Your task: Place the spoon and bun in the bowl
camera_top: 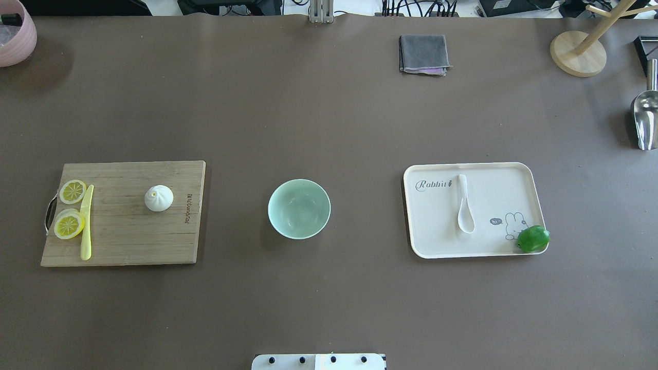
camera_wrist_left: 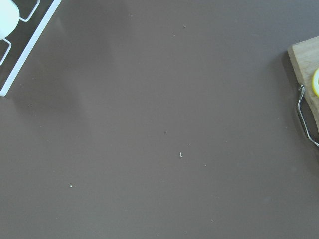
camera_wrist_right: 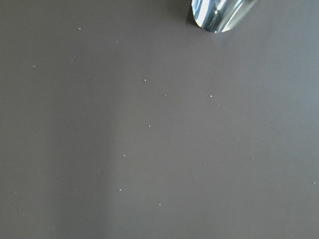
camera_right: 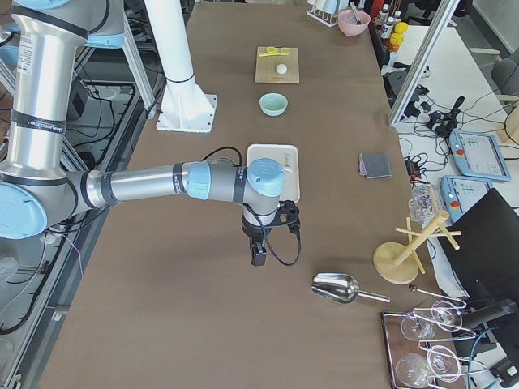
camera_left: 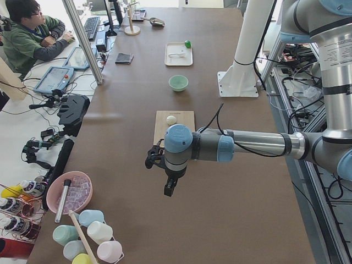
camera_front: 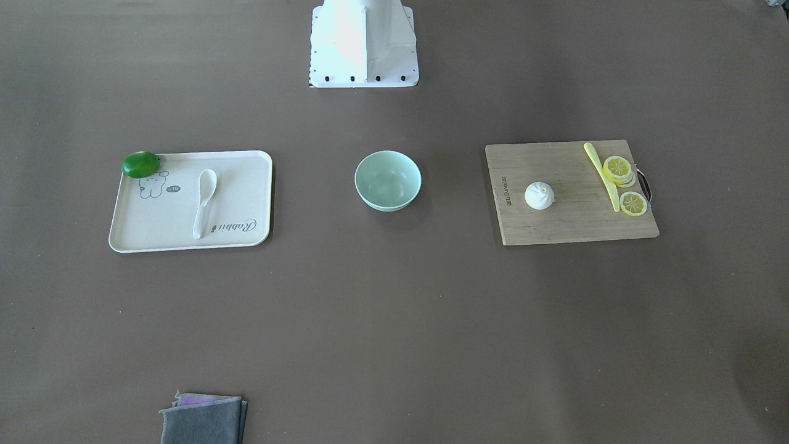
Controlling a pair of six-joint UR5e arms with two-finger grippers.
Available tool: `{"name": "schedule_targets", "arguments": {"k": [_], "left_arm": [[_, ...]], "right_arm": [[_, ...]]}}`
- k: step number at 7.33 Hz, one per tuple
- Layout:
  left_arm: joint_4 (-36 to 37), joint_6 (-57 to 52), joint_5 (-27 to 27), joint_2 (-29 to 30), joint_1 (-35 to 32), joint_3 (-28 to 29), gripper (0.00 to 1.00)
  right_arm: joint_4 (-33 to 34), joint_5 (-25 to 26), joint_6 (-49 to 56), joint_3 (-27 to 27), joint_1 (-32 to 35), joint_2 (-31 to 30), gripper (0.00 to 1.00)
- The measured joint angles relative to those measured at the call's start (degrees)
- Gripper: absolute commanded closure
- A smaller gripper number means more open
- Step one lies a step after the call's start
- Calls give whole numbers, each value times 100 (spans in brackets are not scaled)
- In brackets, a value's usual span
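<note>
Folded grey cloth [camera_front: 203, 419] lies nearest, at the operators' edge. Bowl [camera_top: 299, 208] stands mid-table. Spoon [camera_top: 465, 208] lies on the tray [camera_top: 493, 190], on the robot's right. Bun [camera_top: 159, 198] sits on the cutting board [camera_top: 123, 236], on the robot's left. Left gripper [camera_left: 170, 190] and right gripper [camera_right: 259, 255] hang over the table ends, and their jaw spacing cannot be told.

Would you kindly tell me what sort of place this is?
Most likely a robotics research lab rather than a kitchen: a robot arm reaches over the table, an operator sits at a keyboard beside it, and a teach pendant lies nearby.
</note>
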State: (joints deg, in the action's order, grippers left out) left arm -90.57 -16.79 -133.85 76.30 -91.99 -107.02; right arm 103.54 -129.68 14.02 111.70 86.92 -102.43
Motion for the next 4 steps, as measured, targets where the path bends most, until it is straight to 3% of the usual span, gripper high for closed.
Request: {"name": "schedule_targets", "arguments": {"k": [2, 4], "left_arm": [[-291, 0, -10, 17, 5, -21, 2], [-611, -2, 1, 85, 5, -51, 2]], "right_arm": [[-23, -11, -10, 14, 0, 20, 0], [-699, -115, -34, 11, 0, 22, 0]]}}
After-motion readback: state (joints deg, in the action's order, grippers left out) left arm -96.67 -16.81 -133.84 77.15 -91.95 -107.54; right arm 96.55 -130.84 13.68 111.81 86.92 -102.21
